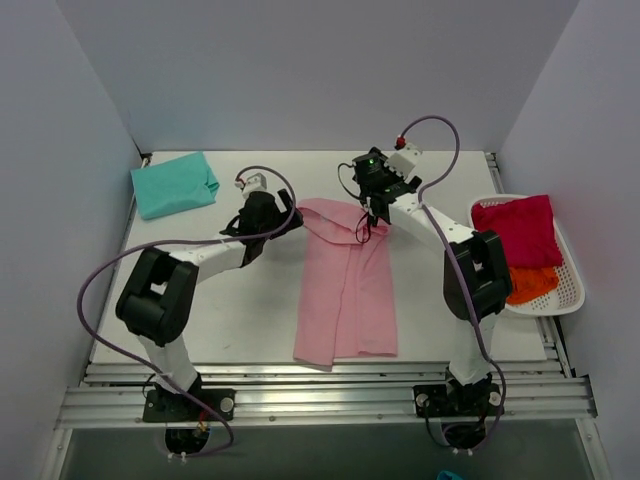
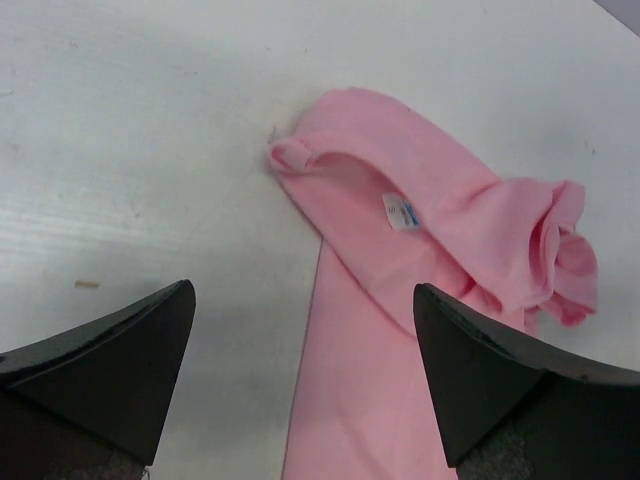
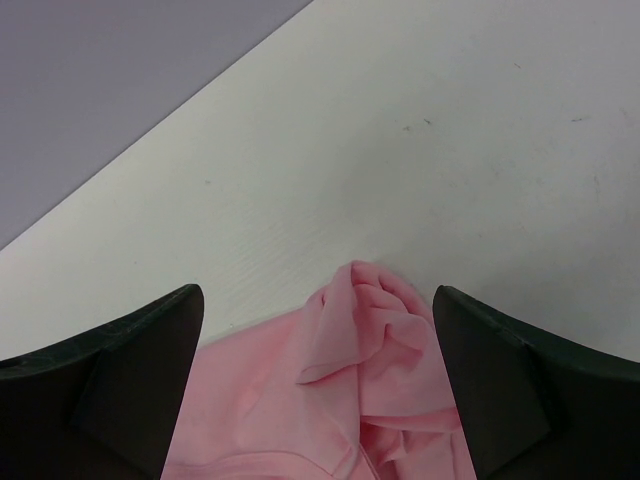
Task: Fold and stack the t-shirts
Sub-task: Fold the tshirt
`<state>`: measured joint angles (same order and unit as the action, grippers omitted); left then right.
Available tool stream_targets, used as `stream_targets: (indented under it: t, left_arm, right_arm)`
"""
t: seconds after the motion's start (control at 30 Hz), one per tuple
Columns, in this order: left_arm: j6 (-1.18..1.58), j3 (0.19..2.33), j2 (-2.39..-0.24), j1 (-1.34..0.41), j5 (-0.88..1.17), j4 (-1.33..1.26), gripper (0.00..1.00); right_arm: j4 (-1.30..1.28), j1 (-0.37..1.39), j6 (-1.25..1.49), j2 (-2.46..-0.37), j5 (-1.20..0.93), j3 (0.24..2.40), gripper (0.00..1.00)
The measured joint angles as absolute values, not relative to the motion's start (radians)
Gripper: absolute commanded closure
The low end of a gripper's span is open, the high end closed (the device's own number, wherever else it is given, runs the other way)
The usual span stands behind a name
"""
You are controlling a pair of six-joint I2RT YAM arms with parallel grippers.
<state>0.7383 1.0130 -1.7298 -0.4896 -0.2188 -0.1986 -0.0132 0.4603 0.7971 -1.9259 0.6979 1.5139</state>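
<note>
One pink t-shirt, one teal t-shirt, one red t-shirt, one orange t-shirt, one basket, two grippers

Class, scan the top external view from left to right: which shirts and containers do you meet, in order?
In order: teal t-shirt → pink t-shirt → white mesh basket, holding the red t-shirt and orange t-shirt.

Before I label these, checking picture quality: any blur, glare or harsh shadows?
Top external: even light, sharp, only soft shadows on the table. Left wrist: pink t-shirt crisp, near jaws dark and slightly soft. Right wrist: cloth folds sharp, no glare.
</note>
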Motion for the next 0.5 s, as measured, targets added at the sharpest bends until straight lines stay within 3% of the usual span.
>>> stream_targets:
  t: [0.23,0.5]
  left_arm:
    - [0.72,1.214,-1.995,-0.423,-0.075,-0.228,0.09]
    - [0.719,1.34,-2.097,-0.4,0.017,-0.233,0.15]
  right_arm:
    - [0.028,0.448,0.787,-1.925,0.6,1.464,0.1]
    - [0.092,0.49,0.783,-1.947,0.499,1.446,0.17]
